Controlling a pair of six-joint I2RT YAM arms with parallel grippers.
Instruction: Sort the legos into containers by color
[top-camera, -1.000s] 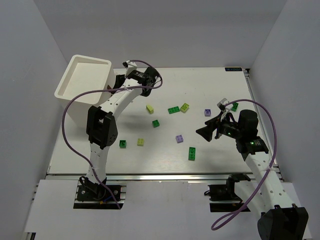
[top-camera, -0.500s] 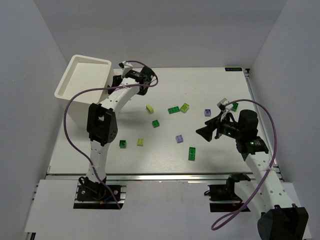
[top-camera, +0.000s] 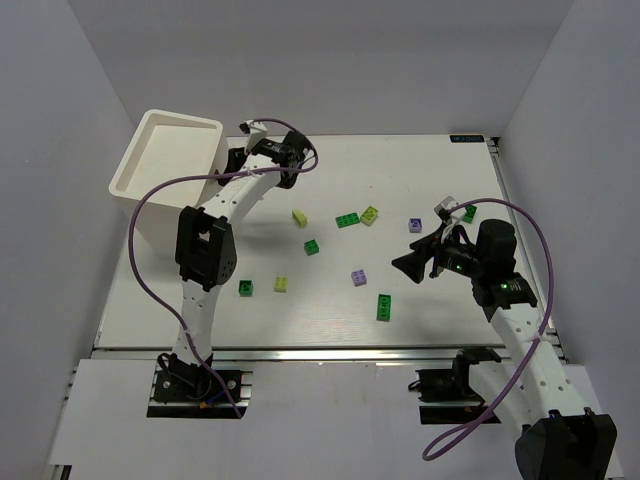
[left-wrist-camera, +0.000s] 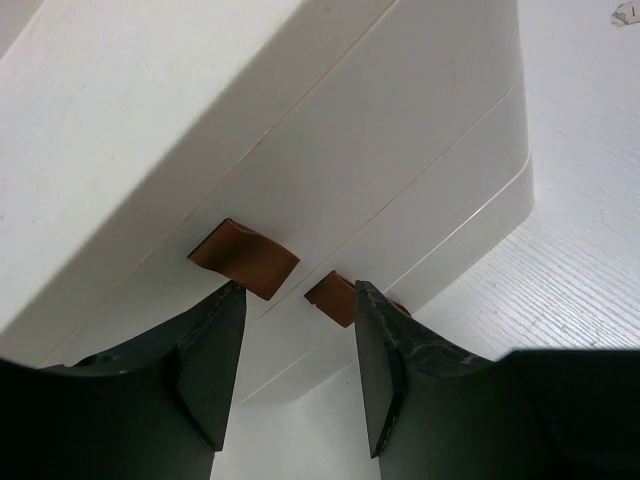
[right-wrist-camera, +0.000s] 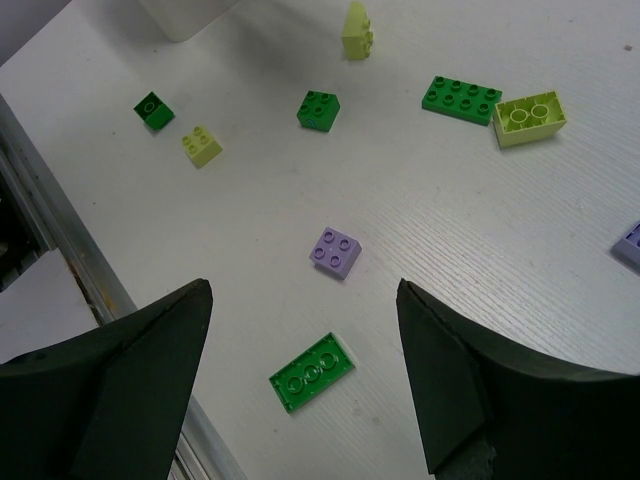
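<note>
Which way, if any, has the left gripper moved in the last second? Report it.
Yes. The left gripper moved left, closer to the white box.

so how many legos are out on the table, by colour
dark green legos: 5 (one partly hidden at the far right)
yellow-green legos: 3
lavender legos: 2
total: 10

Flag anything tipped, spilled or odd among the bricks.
One yellow-green brick, far in the right wrist view, seems tipped on its side, studs facing sideways; the lavender brick lies studs up, but the dark green one near the fingers lies upside down.
</note>
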